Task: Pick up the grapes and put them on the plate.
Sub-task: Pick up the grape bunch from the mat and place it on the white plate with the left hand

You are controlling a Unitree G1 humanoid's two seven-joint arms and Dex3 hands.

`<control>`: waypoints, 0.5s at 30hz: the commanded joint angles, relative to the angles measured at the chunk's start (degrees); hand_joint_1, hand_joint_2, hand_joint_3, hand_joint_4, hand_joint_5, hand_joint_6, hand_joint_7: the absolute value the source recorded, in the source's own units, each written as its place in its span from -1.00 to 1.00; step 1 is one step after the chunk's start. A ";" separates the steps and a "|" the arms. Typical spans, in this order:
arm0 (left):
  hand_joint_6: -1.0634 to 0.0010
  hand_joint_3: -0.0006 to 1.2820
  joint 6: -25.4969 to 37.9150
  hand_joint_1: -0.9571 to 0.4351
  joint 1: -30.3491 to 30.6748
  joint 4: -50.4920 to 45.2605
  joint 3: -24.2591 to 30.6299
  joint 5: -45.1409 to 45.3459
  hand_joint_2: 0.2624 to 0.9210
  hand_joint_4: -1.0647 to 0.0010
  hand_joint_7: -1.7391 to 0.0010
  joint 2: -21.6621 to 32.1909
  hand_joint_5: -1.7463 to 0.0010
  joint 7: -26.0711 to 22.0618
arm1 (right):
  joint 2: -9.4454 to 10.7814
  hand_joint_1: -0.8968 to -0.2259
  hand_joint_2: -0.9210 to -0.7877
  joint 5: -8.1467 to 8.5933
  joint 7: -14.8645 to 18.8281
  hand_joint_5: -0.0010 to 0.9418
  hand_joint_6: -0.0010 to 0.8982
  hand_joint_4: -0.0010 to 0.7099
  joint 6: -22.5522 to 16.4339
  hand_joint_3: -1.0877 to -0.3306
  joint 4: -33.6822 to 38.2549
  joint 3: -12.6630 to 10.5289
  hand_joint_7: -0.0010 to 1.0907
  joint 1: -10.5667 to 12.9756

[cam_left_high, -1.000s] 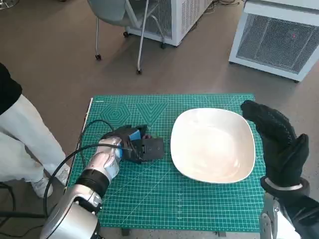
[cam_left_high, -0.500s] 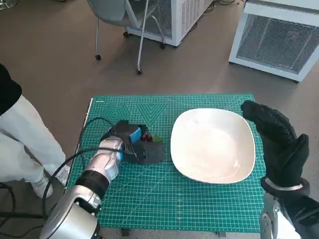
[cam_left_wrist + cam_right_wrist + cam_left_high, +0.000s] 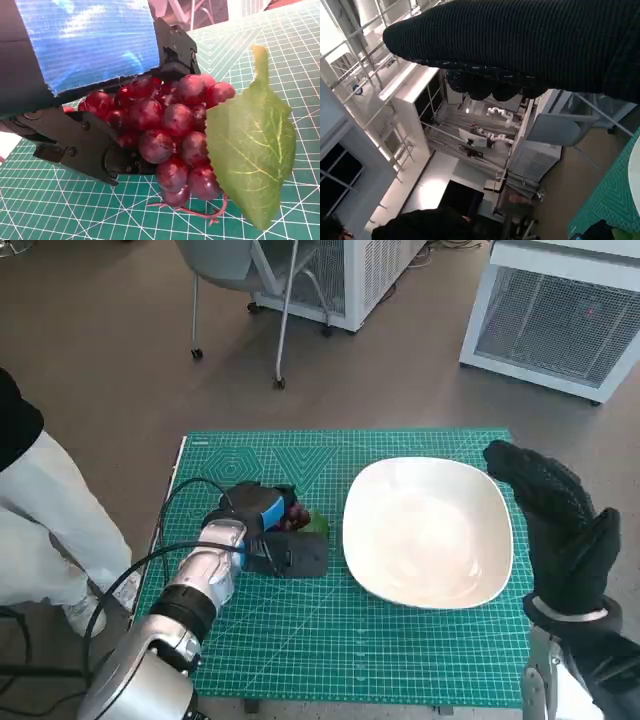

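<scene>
Left of the plate [image 3: 428, 530], the left hand [image 3: 262, 528] grips the grapes [image 3: 165, 131]; the right hand [image 3: 560, 530] hangs open, empty.

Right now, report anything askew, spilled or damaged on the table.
Nothing stands out. The grapes sit in one bunch in the left hand, leaf attached, none loose on the green mat. The white plate lies flat and bare. The right hand hangs open beside it.
</scene>
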 commanded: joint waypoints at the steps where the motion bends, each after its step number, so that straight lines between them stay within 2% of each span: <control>1: -0.17 -0.73 -0.08 0.38 1.37 1.02 0.21 -0.20 0.99 0.05 -0.15 0.07 -0.76 -0.84 | -0.49 0.09 -1.00 0.14 0.10 -0.99 -0.89 0.16 0.82 0.12 0.73 -0.27 0.08 0.15; 15: -0.15 -0.68 -0.09 0.37 1.55 1.30 0.14 0.00 1.00 0.17 -0.16 0.00 -0.84 0.05 | -0.53 0.09 -1.00 0.43 0.33 -0.99 -0.90 0.16 0.89 0.11 0.57 -0.24 0.09 0.17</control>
